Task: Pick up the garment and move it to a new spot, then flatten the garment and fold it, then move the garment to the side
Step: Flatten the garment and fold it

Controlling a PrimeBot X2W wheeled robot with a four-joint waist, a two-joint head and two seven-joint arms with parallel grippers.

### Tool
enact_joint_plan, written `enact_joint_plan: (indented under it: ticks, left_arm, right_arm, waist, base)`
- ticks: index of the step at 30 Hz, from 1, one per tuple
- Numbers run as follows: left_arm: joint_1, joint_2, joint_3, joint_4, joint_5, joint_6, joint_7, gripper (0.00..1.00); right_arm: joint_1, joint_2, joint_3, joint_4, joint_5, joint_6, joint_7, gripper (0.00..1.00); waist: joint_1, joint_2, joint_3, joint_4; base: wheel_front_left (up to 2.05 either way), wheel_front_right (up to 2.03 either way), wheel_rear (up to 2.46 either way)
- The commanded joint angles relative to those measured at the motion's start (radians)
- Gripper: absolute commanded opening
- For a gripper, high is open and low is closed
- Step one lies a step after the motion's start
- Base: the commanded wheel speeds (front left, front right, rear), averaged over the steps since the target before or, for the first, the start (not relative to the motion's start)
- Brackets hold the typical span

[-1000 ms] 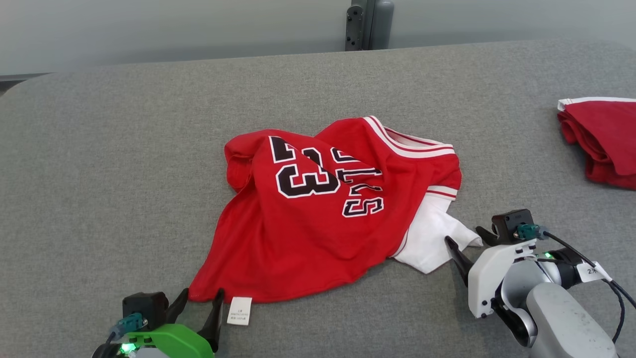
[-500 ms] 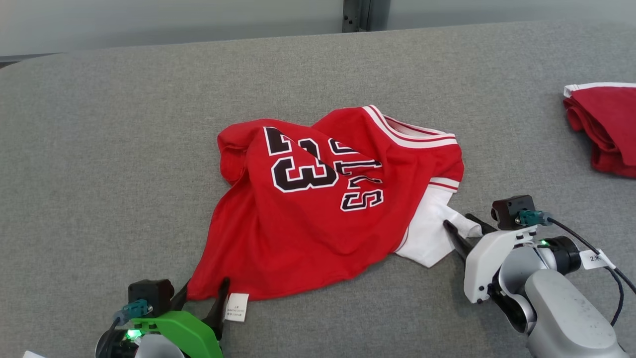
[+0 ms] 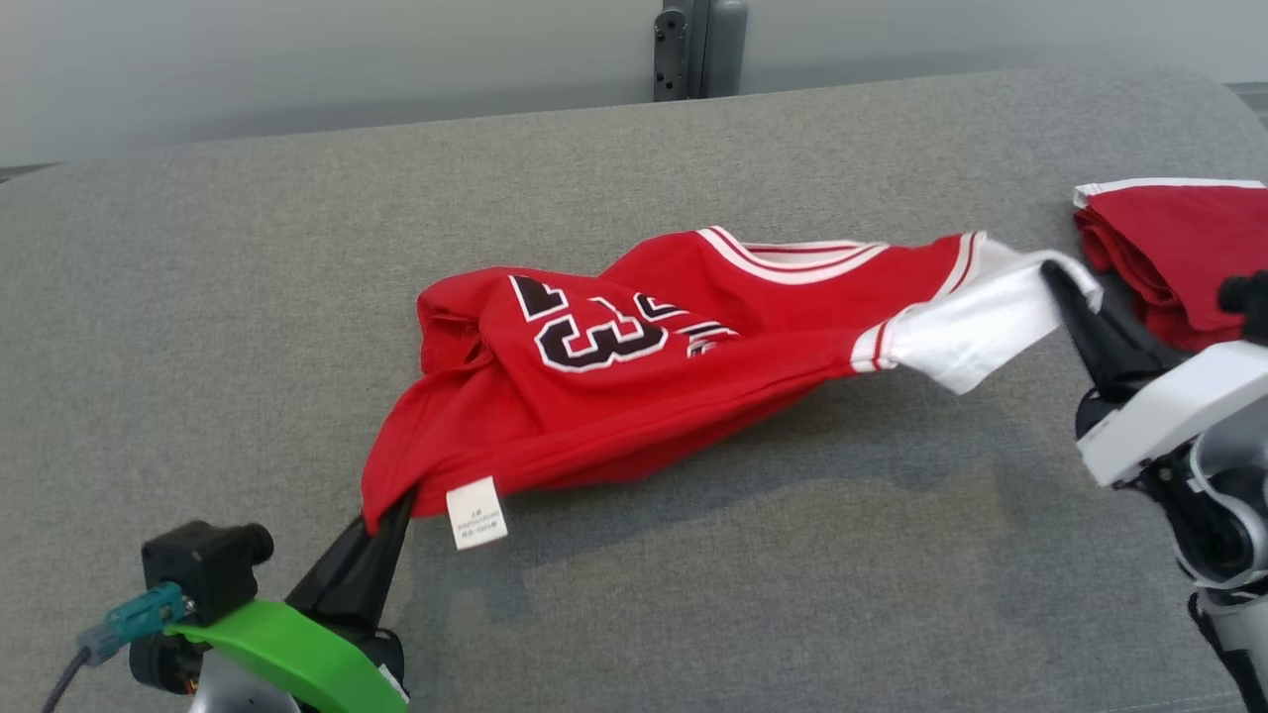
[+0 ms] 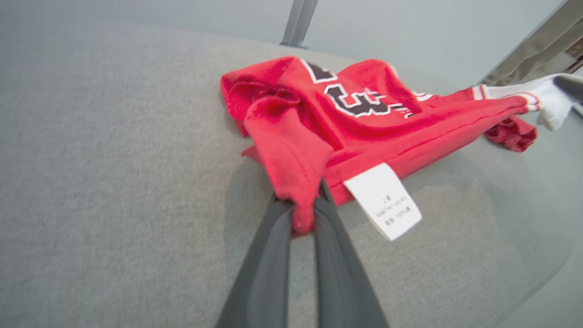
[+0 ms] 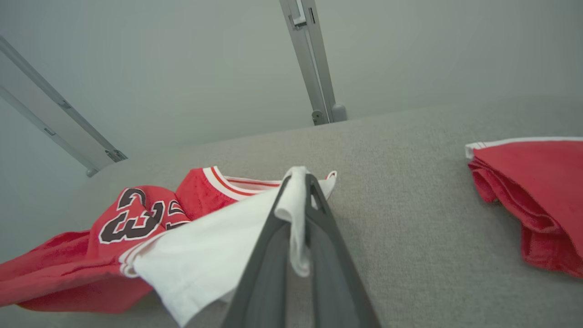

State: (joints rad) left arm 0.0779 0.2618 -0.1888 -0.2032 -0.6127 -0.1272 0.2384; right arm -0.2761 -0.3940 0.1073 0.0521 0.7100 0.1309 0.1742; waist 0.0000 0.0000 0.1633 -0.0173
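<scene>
Head view, nearest first: the left tool is now clamped on the red hem corner of the garment, just beside its white care label. 1 second ago its jaws stood wide around that corner. Farther right, the right tool, also open then, now pinches the white sleeve tip. Between the 2 grips the jersey hangs stretched, its near edge off the bench. The pick-up looks underway, and the move to a new spot comes next. Bare bench lies left and front. A folded red garment just beside the right tool crowds that side. Beyond is the bench's back edge and a grey post.
</scene>
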Motion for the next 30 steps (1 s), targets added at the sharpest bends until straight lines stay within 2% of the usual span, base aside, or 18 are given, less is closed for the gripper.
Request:
enact_joint_plan:
  ticks: [1,6,8,11,14,16,18,20,22,24,26,27,30]
  left_arm:
    - [0.004,0.010,0.011,-0.064,-0.012,0.007,0.018,0.00]
    - [-0.047,0.021,0.010,-0.322,-0.062,0.031,0.110,0.00]
    - [-0.087,0.031,0.004,-0.384,-0.076,0.041,0.160,0.00]
    - [-0.209,0.039,0.019,-0.435,-0.113,0.064,0.233,0.00]
    - [-0.407,0.054,0.046,-0.409,-0.133,0.083,0.306,0.00]
    - [-0.570,0.063,0.061,-0.341,-0.135,0.093,0.347,0.00]
    - [-0.744,0.042,0.066,-0.241,-0.145,0.111,0.378,0.00]
    - [-0.920,0.075,0.056,-0.128,-0.080,0.097,0.387,0.00]
    - [-1.080,0.069,0.030,0.010,-0.028,0.080,0.368,0.00]
    - [-1.244,0.052,0.019,0.153,0.023,0.066,0.306,0.00]
    - [-1.396,0.068,-0.009,0.288,0.130,0.052,0.203,0.00]
    - [-1.458,0.078,-0.031,0.351,0.183,0.045,0.148,0.00]
    - [-1.623,0.055,-0.031,0.517,0.253,0.050,-0.024,0.00]
  right_arm:
    - [0.015,-0.010,-0.036,-0.057,0.015,0.000,0.017,0.00]
    - [-0.010,-0.013,-0.151,-0.297,0.050,0.000,0.102,0.00]
    - [-0.046,-0.007,-0.185,-0.362,0.059,0.000,0.140,0.00]
    - [-0.141,-0.010,-0.250,-0.405,0.036,0.000,0.193,0.00]
    - [-0.292,-0.015,-0.295,-0.379,-0.006,0.000,0.243,0.00]
    - [-0.423,0.000,-0.322,-0.324,-0.057,0.000,0.252,0.00]
    - [-0.552,-0.007,-0.292,-0.254,-0.149,0.000,0.262,0.00]
    - [-0.681,0.017,-0.265,-0.170,-0.223,-0.001,0.249,0.00]
    - [-0.818,0.048,-0.230,-0.080,-0.290,0.000,0.221,0.00]
    - [-0.943,0.051,-0.175,0.010,-0.375,0.000,0.176,0.00]
    - [-1.074,0.079,-0.146,0.099,-0.443,-0.001,0.111,0.00]
    - [-1.137,0.101,-0.139,0.141,-0.469,-0.001,0.073,0.00]
    - [-1.304,0.156,-0.150,0.263,-0.537,-0.001,-0.050,0.00]
  waist:
    - [0.0000,0.0000,-0.018,-0.021]
    - [0.0000,0.0000,-0.011,-0.049]
    - [0.0000,0.0000,0.007,-0.055]
    - [0.0000,0.0000,0.056,-0.056]
    - [0.0000,0.0000,0.137,-0.043]
    - [0.0000,0.0000,0.198,-0.030]
    - [0.0000,0.0000,0.263,-0.019]
    - [0.0000,0.0000,0.322,-0.006]
    - [0.0000,0.0000,0.378,0.005]
    - [0.0000,0.0000,0.422,0.013]
    - [0.0000,0.0000,0.454,0.026]
    - [0.0000,0.0000,0.467,0.029]
    - [0.0000,0.0000,0.499,0.030]
  base:
    - [0.00,0.00,0.00]
    - [0.00,0.00,0.00]
    - [0.00,0.00,0.00]
    - [0.00,0.00,0.00]
    - [0.00,0.00,0.00]
    - [0.00,0.00,0.00]
    - [0.00,0.00,0.00]
    - [0.00,0.00,0.00]
    - [0.00,0.00,0.00]
    - [0.00,0.00,0.00]
    - [0.00,0.00,0.00]
    - [0.00,0.00,0.00]
    - [0.00,0.00,0.00]
